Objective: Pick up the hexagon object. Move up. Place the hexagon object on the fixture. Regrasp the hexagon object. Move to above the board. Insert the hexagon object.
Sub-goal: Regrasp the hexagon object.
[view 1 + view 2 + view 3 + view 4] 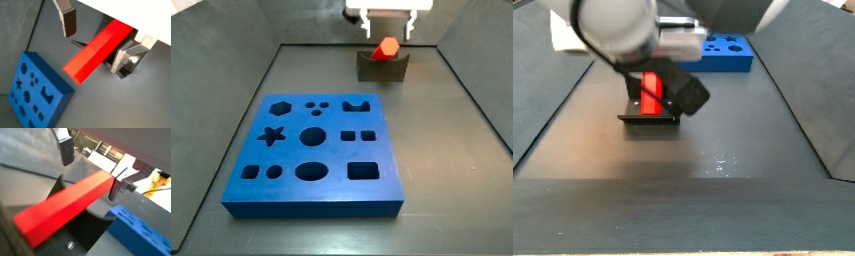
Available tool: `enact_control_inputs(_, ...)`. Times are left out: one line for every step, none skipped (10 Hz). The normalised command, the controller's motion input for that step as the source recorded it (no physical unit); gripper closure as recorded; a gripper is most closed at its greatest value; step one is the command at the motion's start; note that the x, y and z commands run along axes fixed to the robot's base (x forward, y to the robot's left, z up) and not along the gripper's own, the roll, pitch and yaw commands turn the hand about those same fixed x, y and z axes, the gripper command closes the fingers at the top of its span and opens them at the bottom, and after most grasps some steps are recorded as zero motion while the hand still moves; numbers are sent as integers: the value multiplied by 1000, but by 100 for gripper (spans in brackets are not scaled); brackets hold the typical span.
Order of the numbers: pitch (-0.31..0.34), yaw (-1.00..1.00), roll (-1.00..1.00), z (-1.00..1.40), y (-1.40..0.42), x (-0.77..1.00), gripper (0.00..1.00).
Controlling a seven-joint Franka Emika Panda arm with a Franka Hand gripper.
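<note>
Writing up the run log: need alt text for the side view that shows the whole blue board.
A red hexagon bar rests on the dark fixture at the far end of the grey floor, with the gripper just above it, fingers open either side of the bar's top. The blue board, full of shaped holes, lies nearer the camera, apart from the fixture.

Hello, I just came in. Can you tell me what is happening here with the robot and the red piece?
A single Franka arm is working over a dark floor. Its pincer hangs open just above the hexagon object, a red bar resting on the fixture at the far end. In a wrist view the fingers stand on either side of the bar without touching it. The board, blue with shaped holes, lies apart from the fixture, and none of its holes is filled.
</note>
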Motion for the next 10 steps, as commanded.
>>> enact_control_inputs(30, 36, 46, 887, 6, -36, 0)
enact_control_inputs(57, 31, 44, 643, 7, -31, 0)
enact_control_inputs(70, 24, 43, 521, 8, -29, 0)
enact_control_inputs(82, 12, 46, 330, 8, -28, 0)
enact_control_inputs(63, 27, 1000, 884, -1000, -2, 0)
enact_control_inputs(59, 26, 1000, 815, -1000, -2, 0)
enact_control_inputs(54, 24, 1000, 795, -1000, -20, 0)
enact_control_inputs(44, 23, 1000, 712, -1000, -66, 0)
enact_control_inputs(41, 23, 1000, 523, -876, -69, 0)
enact_control_inputs(39, 23, 1000, 289, -693, -50, 0)
